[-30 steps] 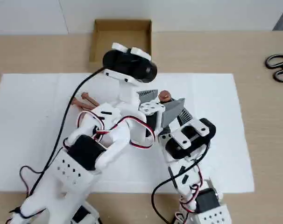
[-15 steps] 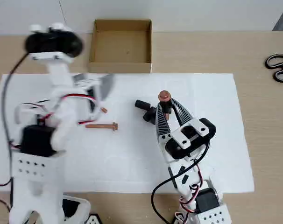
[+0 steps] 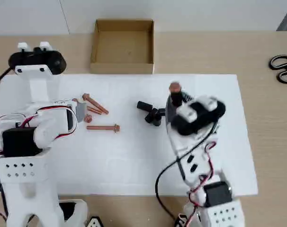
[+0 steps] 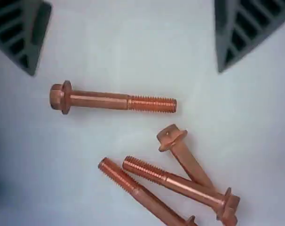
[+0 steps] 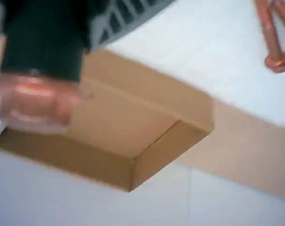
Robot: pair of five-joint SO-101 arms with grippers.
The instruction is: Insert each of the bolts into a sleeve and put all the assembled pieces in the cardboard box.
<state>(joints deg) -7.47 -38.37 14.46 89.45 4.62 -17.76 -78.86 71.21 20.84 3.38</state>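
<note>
High view, and the right gripper (image 3: 174, 105) is up off the sheet (image 3: 134, 161), its fingers pinching a black sleeve (image 3: 176, 99). A copper bolt head (image 3: 174, 87) pokes out of the sleeve's end. The piece hangs over the sheet's right half, well short of the box (image 3: 121, 68), which sits open toward the table's (image 3: 205, 52) far edge, just beyond the sheet. Right wrist view backs that up: the sleeve is clamped, the bolt head is at its tip, and the box's open mouth lies beyond.

A few loose sleeves (image 3: 154, 117) lie close together on the sheet, just beside the held one, toward the middle.

Over to the left gripper (image 3: 80, 110), which hovers over the spare bolts. Left wrist view shows its fingers (image 4: 20, 33) spread wide apart. Between them, on the sheet, a lone bolt (image 4: 112, 100) lies by itself. Three bolts (image 4: 180, 179) sit bunched near it, two of them crossing.

Scissors (image 3: 283, 68) lie on the bare table, far right.
</note>
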